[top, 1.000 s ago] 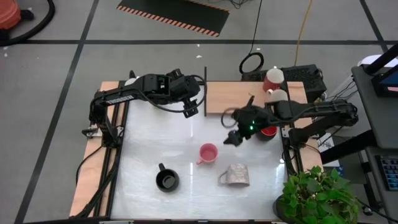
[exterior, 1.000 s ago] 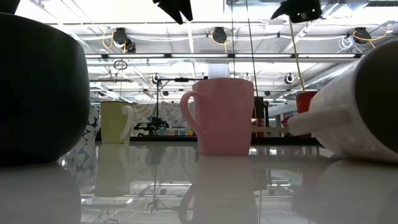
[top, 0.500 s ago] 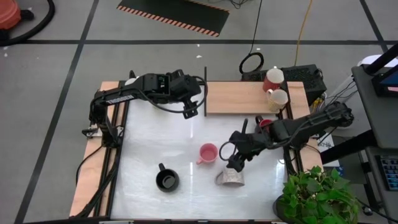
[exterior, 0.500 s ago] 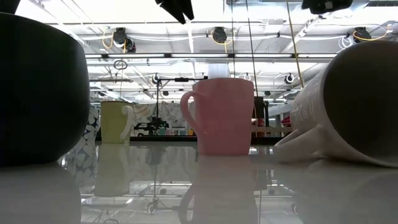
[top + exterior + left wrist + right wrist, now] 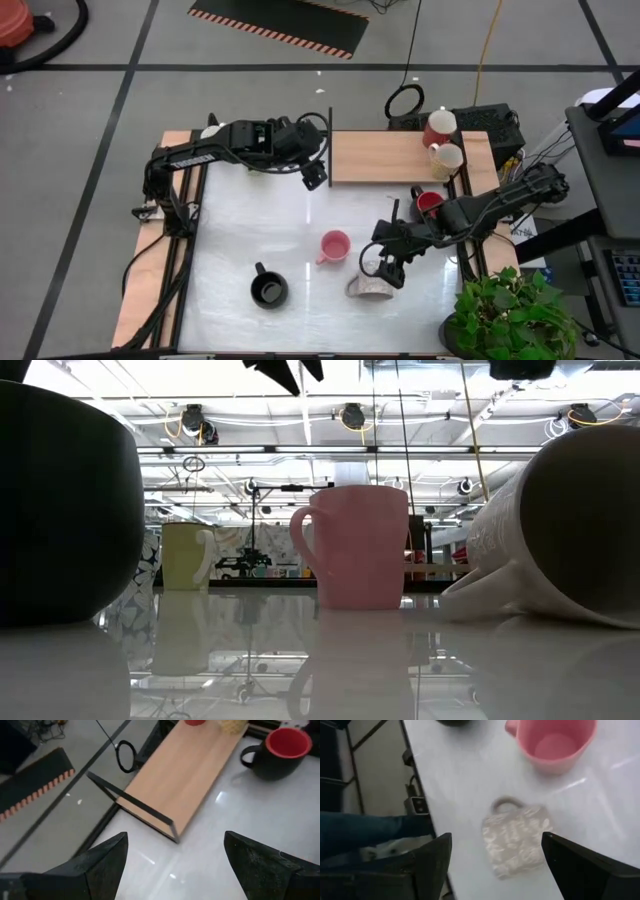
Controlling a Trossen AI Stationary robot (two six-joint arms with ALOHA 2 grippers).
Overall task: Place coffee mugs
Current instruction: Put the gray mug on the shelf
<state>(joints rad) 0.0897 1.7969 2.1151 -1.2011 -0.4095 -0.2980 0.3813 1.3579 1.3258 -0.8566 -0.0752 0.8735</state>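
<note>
A patterned cream mug (image 5: 366, 288) lies on its side near the table's front right, handle (image 5: 506, 803) toward the pink mug. My right gripper (image 5: 386, 266) hangs open above it, one finger on either side in the right wrist view (image 5: 492, 857), touching nothing. The pink mug (image 5: 335, 245) stands upright at mid table and a black mug (image 5: 268, 290) near the front. A black mug with a red inside (image 5: 428, 203) stands at the right. My left gripper (image 5: 315, 174) hovers open by the left end of the wooden shelf (image 5: 385, 158).
On the shelf's right end stand a cream mug (image 5: 447, 157) and a red mug (image 5: 437, 127). A thin black metal frame (image 5: 142, 810) rims the shelf's left end. A potted plant (image 5: 510, 315) sits at the front right corner. The white table top (image 5: 240, 225) is bare midway along its left side.
My right gripper has swung from beside the red-inside mug toward the table's near edge, sinking a little and rolling, and now hangs over the patterned mug. That mug has shifted a little where it lies. My left gripper has rolled about its own axis in place.
</note>
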